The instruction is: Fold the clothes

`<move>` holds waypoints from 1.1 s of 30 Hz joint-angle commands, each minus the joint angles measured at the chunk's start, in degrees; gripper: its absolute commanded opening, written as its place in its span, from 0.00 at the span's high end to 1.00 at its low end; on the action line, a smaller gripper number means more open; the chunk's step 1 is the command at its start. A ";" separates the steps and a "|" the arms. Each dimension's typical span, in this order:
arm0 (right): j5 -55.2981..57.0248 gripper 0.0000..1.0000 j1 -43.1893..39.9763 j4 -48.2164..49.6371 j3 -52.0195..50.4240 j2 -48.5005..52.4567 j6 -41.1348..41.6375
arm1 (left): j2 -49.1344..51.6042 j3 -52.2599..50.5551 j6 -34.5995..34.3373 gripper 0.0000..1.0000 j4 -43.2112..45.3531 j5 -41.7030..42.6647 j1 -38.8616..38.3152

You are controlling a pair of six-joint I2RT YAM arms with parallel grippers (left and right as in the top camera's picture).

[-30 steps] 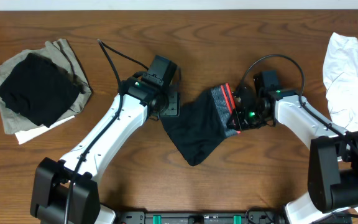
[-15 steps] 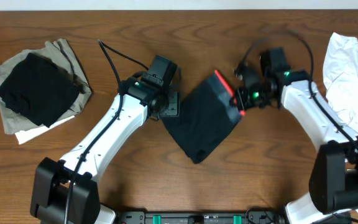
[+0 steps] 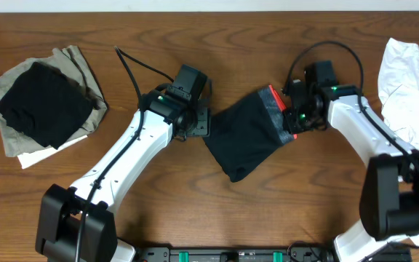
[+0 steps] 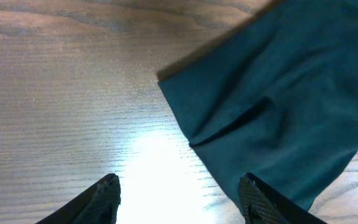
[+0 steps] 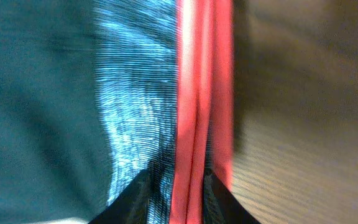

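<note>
Right gripper (image 3: 291,120) drawn outward, pinching leggings (image 3: 246,138) waistband (image 5: 194,93); left gripper (image 4: 179,202) hovers, jaws apart.

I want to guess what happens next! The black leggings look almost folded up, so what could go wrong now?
1. The right end effector has the waistband's coral edge between its fingertips. If that fabric snags as it lifts, the leggings could be dragged open.
2. The left end effector is open over bare table beside the leggings, pinning nothing, so the bundle may slide on the smooth wood.
</note>
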 commanded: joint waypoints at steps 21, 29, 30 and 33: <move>-4.68 0.68 1.36 -14.86 1.40 -16.70 10.60 | 2.56 -0.04 4.24 0.48 17.55 -0.61 0.11; -5.07 0.69 4.37 -7.63 -6.67 -13.40 13.86 | 12.44 -0.04 4.59 0.50 26.36 8.15 0.09; -5.05 0.69 4.48 -5.86 -8.17 -12.96 14.10 | 13.90 -0.04 4.57 0.50 27.02 10.01 0.09; -5.01 0.69 4.48 -1.01 -11.80 -11.17 14.73 | 17.46 -0.04 4.52 0.50 26.80 13.97 0.09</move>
